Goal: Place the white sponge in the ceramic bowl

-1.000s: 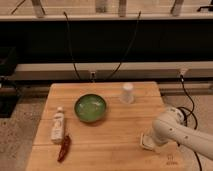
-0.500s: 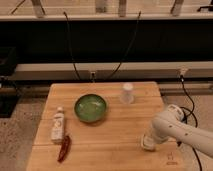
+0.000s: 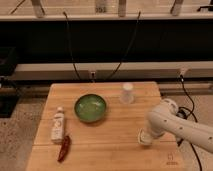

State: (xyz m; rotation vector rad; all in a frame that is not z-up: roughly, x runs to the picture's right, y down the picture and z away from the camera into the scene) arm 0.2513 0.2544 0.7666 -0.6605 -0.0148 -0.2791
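The ceramic bowl [image 3: 90, 108] is round, glossy green and paler inside. It stands empty left of the middle of the wooden table [image 3: 110, 145]. My white arm reaches in from the right, and my gripper [image 3: 145, 136] is low over the table's right front part, well to the right of the bowl. A small whitish shape shows at the gripper's tip; I cannot tell whether it is the white sponge or part of the gripper. No sponge shows anywhere else.
A white cup [image 3: 127, 93] stands at the back right of the table. A white bottle [image 3: 58, 123] lies at the left, with a red chili pepper [image 3: 64, 148] just in front of it. Black cables hang behind the table.
My arm has risen and drawn a little to the left, bringing the gripper higher over the table top. The bowl, cup, bottle and pepper have not moved.
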